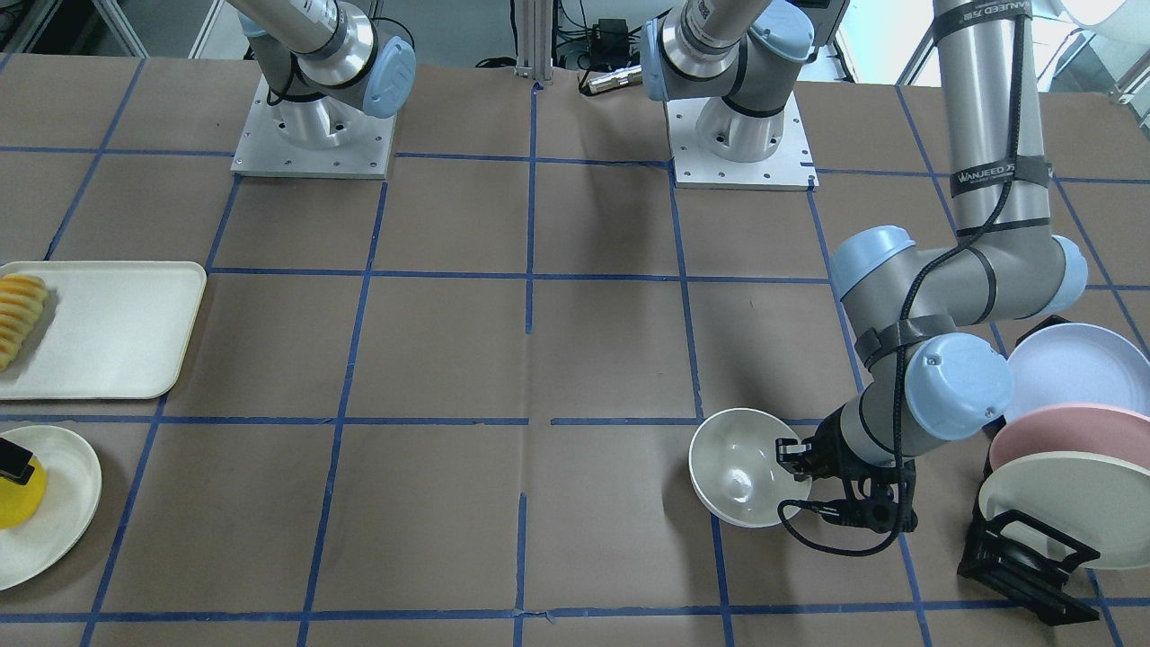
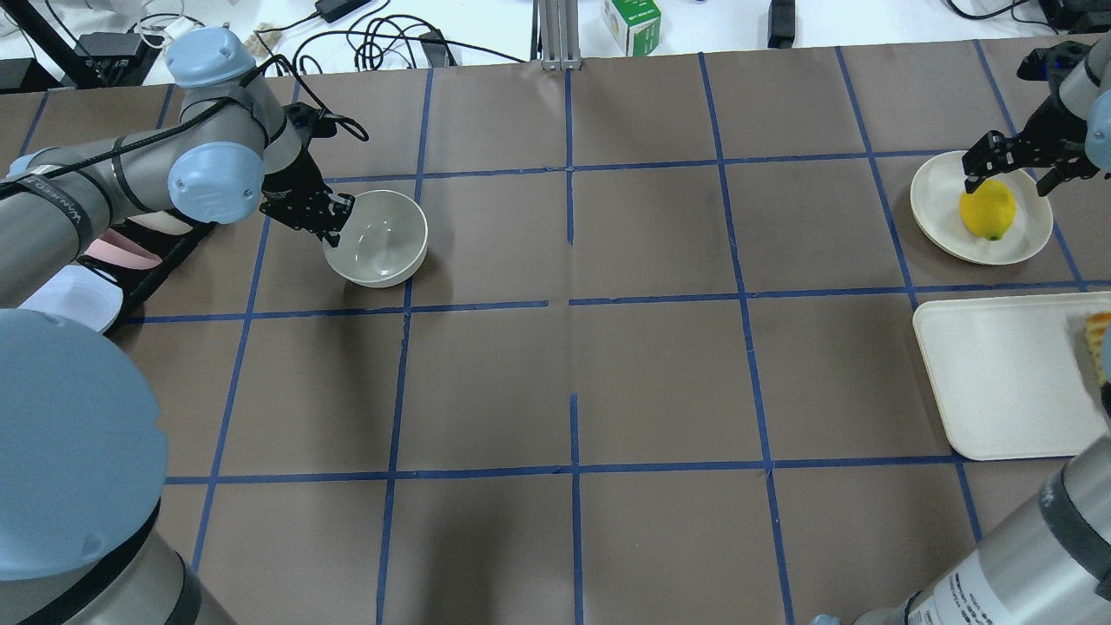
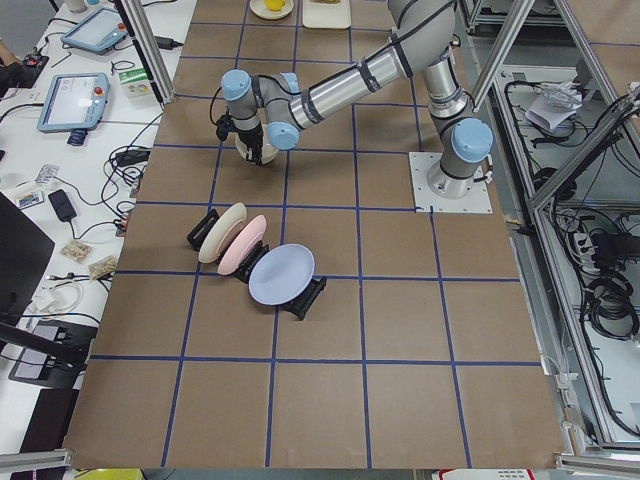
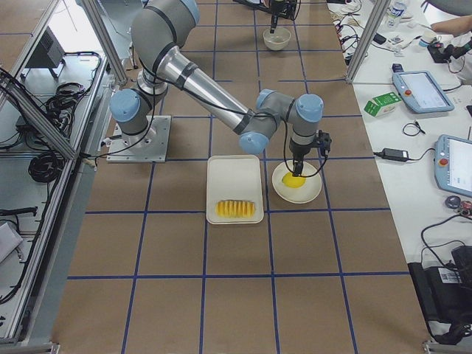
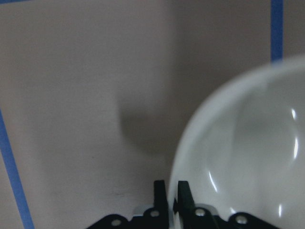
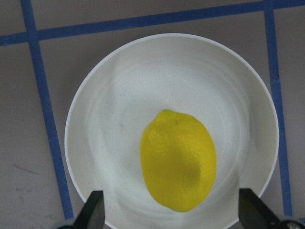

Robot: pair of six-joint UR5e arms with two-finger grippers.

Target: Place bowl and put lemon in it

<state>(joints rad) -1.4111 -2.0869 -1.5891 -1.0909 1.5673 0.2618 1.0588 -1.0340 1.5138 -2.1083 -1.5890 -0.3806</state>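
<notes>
The cream bowl [image 2: 378, 239] sits left of centre, slightly tilted; I cannot tell whether it rests on the table. My left gripper [image 2: 334, 221] is shut on its near rim, also seen in the front view [image 1: 791, 454] and the left wrist view [image 5: 171, 193], where the bowl [image 5: 248, 152] fills the right side. The yellow lemon [image 2: 988, 211] lies on a flat cream plate [image 2: 937, 187] at the far right. My right gripper [image 2: 1007, 178] is open and hangs just above the lemon [image 6: 178, 160], a finger on either side [image 6: 95, 212].
A black rack of pastel plates [image 1: 1069, 440] stands close beside my left arm. A cream tray [image 2: 998, 382] with a ridged golden-yellow bread roll lies next to the lemon's plate [image 1: 67, 503]. Both arm bases stand at the table's robot side.
</notes>
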